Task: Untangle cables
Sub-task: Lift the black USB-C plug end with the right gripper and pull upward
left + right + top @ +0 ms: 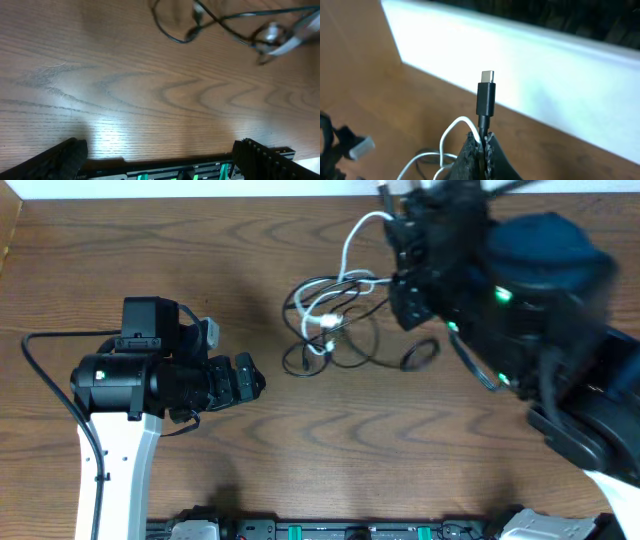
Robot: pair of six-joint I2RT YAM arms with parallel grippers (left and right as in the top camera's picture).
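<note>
Surface: brown wood-grain tabletop [200, 240], with a white strip [545, 60] along its far edge.
Cables: thin black cords [340, 340] lie in a loose tangle of loops at the table's middle. A short white cord [350, 255] threads through them and runs up out of the heap toward the right arm.
Right gripper [481, 150]: fingers pressed together, pinching a black cord just under its black USB-C plug [486, 97]. The plug stands upright above the fingertips, metal tip uppermost. The gripper is up off the table, over the tangle's far right side.
White cord at the pinch: it arcs up just beside the clamped fingers on their left; whether it is caught between them cannot be told.
Left gripper [250, 377]: jaws spread wide, holding nothing, well above bare wood.
Tangle relative to the left gripper: ahead and to the right, apart from the fingertips. In the left wrist view it shows only along the top edge, and the nearest black loop [172, 30] is well clear of the fingers [60, 160].
</note>
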